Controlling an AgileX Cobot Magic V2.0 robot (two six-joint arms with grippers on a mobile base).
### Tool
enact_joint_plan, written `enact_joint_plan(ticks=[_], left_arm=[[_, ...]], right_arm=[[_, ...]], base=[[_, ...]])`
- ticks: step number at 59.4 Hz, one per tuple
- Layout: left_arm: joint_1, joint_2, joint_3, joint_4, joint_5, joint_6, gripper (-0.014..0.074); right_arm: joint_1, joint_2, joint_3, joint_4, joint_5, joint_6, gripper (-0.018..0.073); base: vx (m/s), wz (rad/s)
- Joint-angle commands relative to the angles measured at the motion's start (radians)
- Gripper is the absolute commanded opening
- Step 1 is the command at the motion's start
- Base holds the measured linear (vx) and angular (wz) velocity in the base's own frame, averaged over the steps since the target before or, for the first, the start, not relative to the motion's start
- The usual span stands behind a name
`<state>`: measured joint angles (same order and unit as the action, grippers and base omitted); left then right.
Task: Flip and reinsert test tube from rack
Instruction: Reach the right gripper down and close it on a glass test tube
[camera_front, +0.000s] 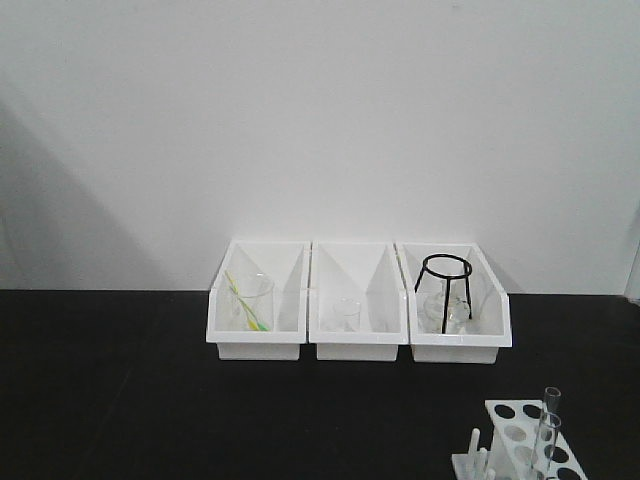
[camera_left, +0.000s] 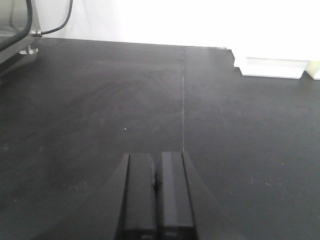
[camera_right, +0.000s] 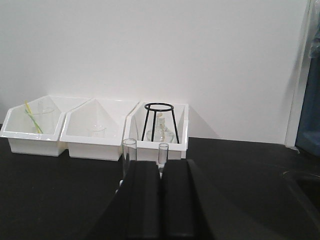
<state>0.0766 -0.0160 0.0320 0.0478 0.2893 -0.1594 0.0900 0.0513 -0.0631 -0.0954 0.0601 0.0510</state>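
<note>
Left claw: hanging low over the black desk; fingers pressing together, gripping nothing
Right claw: fingers pressing together, gripping nothing; pointing toward the tubes and bins
Test tube: standing upright in a hole of the rack; lookalike tube standing just behind it
Rack position: sitting at the near right of the desk, well apart from the three white bins
Right-hand bin: holding a black wire tripod
</note>
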Motion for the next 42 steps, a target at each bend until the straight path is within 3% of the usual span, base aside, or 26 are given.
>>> enact_joint_plan(ticks=[1,14,26,35,42], left_arm=[[-0.007,-0.011,0.0,-0.004,-0.087,0.0,-0.0006],[-0.007,-0.011,0.0,-0.004,-0.087,0.0,-0.0006],[-0.007,-0.011,0.0,-0.004,-0.087,0.0,-0.0006],[-0.007,-0.011,0.0,-0.004,-0.087,0.0,-0.0006],[-0.007,-0.011,0.0,-0.004,-0.087,0.0,-0.0006]], right_arm=[[0.0,0.099,-0.107,0.002,-0.06,0.001,-0.0012],[0.0,0.325,-0.193,0.002,-0.087,0.0,-0.0006],[0.0,0.503,-0.193,0.002,-0.198,0.0,0.0018],[0.0,0.625,-0.193,0.003,-0.288,0.0,0.0102],[0.0,0.713,-0.193,0.003,-0.339,0.001,0.023]], base=[[0.0,0.0],[0.0,0.0],[0.0,0.0],[0.0,0.0],[0.0,0.0]])
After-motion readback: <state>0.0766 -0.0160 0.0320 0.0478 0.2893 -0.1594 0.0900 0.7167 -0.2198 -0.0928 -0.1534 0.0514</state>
